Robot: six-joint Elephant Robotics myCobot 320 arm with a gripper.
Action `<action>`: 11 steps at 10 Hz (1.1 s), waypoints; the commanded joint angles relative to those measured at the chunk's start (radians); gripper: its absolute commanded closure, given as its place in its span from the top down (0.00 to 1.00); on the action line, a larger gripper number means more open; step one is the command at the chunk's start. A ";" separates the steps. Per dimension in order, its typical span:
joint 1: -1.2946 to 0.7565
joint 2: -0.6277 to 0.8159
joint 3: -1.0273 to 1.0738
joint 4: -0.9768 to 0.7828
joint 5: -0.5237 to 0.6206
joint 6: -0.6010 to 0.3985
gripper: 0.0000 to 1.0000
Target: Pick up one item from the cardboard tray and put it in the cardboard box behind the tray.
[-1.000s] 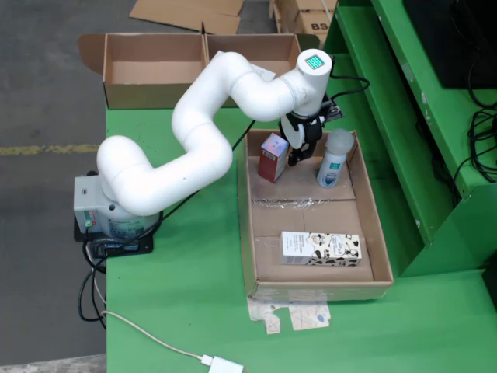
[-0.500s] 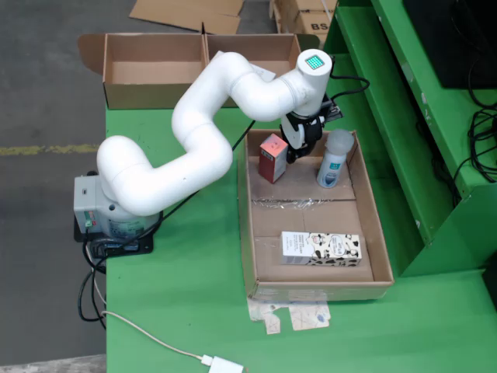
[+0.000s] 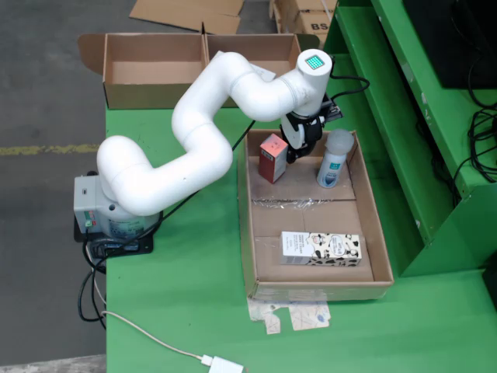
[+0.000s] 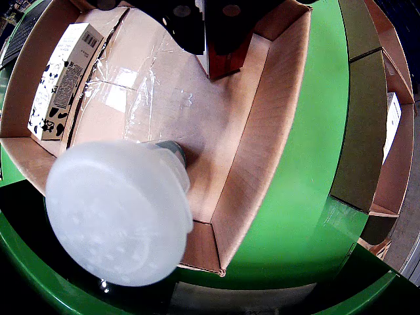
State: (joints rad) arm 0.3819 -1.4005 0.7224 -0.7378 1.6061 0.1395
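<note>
At the far end of the tray [image 3: 380,233], tool [image 3: 297,149] sits beside the red carton [image 3: 272,157], bottle [image 3: 334,159] close by. Jaw state cannot be told. Best to square on the carton, clear of the bottle.

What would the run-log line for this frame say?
phase: reaching | gripper: above red carton, grasp unclear | bottle, cow-print carton: in tray
</note>
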 commanded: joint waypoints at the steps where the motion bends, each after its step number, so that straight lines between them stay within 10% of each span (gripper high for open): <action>1: -0.002 0.028 0.024 0.010 0.005 0.000 0.00; 3: -0.002 0.028 0.024 0.010 0.005 0.000 0.00; 11: -0.002 0.028 0.024 0.010 0.005 0.000 0.80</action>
State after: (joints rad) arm 0.3819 -1.4005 0.7224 -0.7378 1.6061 0.1410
